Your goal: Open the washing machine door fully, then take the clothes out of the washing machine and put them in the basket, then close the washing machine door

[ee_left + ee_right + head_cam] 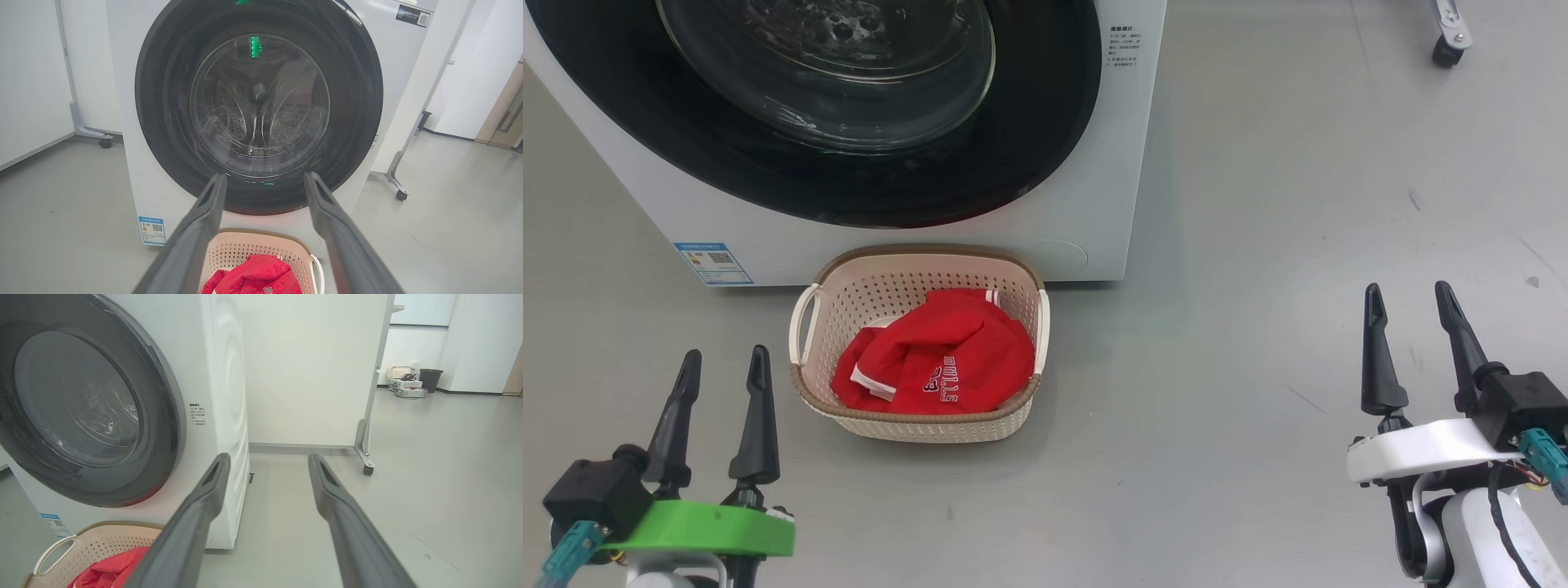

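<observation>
Left gripper [726, 353] and right gripper [1407, 287] are both empty, fingers spread apart, the left just beside the basket [882, 286] and the right well away from it. Red clothes [939, 363] lie inside the basket, which stands on the floor [1258, 327] just before the washer [1094, 212], under its shut door [1029, 122].

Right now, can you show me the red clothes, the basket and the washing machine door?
The clothes [947, 355], head view: middle of red fabric.
The basket [915, 250], head view: brown far rim.
The washing machine door [163, 122], left wrist view: black rim's left side.
</observation>
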Motion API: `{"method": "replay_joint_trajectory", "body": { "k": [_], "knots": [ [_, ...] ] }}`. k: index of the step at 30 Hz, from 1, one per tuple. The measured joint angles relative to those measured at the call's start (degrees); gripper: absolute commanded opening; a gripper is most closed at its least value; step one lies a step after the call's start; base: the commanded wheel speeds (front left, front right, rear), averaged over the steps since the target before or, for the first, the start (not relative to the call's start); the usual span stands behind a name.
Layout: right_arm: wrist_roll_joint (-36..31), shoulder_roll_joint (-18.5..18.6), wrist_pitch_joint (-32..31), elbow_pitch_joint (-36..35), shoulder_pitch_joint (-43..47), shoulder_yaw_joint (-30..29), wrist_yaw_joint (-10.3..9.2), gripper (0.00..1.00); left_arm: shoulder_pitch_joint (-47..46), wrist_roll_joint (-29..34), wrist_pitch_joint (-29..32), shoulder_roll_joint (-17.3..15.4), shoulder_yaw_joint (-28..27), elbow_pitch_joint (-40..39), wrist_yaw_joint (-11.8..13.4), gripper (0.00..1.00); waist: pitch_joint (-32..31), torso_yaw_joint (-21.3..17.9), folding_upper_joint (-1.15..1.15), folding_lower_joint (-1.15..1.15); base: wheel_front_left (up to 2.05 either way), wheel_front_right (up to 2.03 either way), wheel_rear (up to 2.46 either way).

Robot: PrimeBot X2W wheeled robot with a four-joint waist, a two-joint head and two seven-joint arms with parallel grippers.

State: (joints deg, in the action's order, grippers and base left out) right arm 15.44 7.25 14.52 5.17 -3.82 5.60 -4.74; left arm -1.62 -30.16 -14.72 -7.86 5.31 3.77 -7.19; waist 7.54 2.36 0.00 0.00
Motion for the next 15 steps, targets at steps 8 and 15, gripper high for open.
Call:
{"method": "replay_joint_trajectory", "body": {
  "k": [8, 15],
  "knots": [
    [-0.54, -0.33, 0.0, -0.92, 0.91, -0.85, -0.02, 1.0, 0.56, -0.51, 0.0, 0.67, -0.02, 0.41, 0.0, 1.0, -0.03, -0.03, 0.0, 0.0, 0.0, 0.0, 0.0],
    [-0.98, -0.78, 0.0, -1.38, 1.43, -1.15, -0.02, 1.0, 0.77, 0.15, 0.0, 0.29, -0.12, 1.16, 0.0, 1.0, -0.06, 0.01, 0.0, 0.0, 0.0, 0.0, 0.0]
  ]
}}
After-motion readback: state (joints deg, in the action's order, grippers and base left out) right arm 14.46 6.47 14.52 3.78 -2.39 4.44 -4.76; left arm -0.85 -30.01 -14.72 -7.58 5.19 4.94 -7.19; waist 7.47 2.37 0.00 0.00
